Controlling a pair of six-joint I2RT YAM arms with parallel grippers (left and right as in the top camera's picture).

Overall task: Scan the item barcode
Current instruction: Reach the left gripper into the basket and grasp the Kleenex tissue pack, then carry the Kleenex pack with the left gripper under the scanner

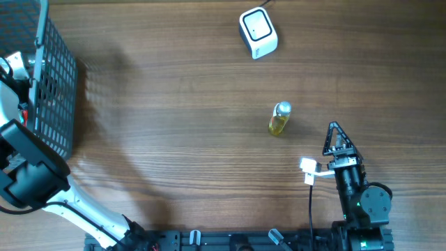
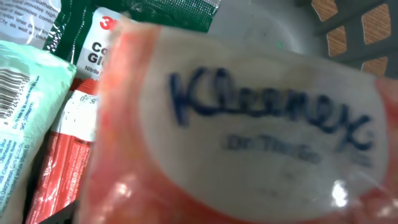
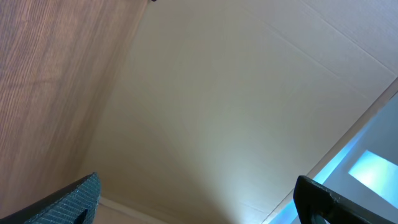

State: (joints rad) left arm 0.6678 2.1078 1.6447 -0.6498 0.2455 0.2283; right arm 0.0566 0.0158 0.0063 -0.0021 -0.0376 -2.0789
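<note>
A Kleenex tissue pack [image 2: 249, 124] in an orange-red wrapper with a white oval label fills the left wrist view, very close to the camera. It lies in the black wire basket [image 1: 59, 77] at the table's left. My left arm [image 1: 28, 174] reaches into that basket. Its fingers are hidden, and the grip on the pack cannot be judged. The white barcode scanner [image 1: 258, 32] stands at the far middle of the table. My right gripper [image 1: 336, 139] rests open near the front right, with nothing between its fingers [image 3: 78, 196].
A small yellow bottle [image 1: 279, 118] with a silver cap lies between the scanner and my right gripper. Inside the basket lie a mint-green pack with a barcode [image 2: 25, 106], a red pack [image 2: 59, 162] and a green packet [image 2: 106, 37].
</note>
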